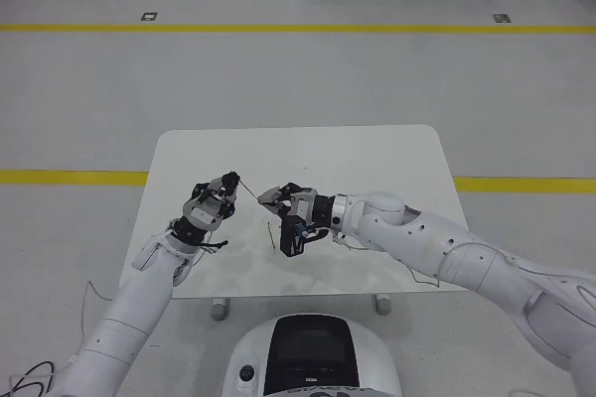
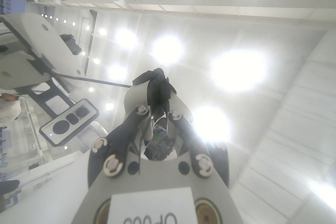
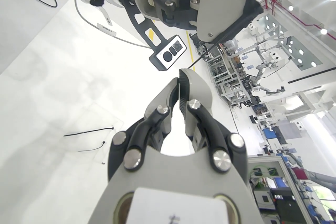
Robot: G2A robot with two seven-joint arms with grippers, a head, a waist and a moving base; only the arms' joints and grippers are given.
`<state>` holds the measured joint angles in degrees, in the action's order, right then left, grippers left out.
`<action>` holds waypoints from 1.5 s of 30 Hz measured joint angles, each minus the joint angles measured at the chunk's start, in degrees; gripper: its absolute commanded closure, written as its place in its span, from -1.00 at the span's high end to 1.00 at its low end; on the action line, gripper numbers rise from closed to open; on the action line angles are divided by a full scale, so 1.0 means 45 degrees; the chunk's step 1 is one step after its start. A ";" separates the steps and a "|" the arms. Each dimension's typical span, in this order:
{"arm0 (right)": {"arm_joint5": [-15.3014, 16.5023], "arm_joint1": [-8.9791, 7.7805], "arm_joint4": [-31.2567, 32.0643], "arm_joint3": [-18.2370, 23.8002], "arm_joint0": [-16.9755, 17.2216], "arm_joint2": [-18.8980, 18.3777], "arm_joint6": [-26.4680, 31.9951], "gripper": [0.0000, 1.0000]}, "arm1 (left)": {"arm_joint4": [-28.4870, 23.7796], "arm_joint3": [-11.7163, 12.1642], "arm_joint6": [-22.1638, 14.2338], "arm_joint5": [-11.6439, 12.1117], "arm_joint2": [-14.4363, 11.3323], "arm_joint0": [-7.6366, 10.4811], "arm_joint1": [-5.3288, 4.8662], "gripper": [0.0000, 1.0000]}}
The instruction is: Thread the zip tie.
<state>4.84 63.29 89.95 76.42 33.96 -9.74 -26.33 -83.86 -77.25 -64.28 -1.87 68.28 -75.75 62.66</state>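
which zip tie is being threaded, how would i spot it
Above the white table, the two grippers face each other. The zip tie is the thin black strand stretched in the air between the left gripper and the right gripper; the spare ties lie flat on the table.

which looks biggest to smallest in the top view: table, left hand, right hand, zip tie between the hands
1. table
2. left hand and right hand: about alike, so not ranked
3. zip tie between them, just a thin line
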 measured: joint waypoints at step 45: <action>0.3293 -0.1159 -0.5514 -0.2298 0.2338 -0.3407 -0.4128 1.00 | 0.2721 -0.0694 0.0112 -0.0400 0.0887 -0.0739 -0.0321 -1.00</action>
<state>19.66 58.07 65.14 66.08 44.48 -25.07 -44.91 -71.62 -80.38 -63.77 -3.67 72.28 -79.07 61.21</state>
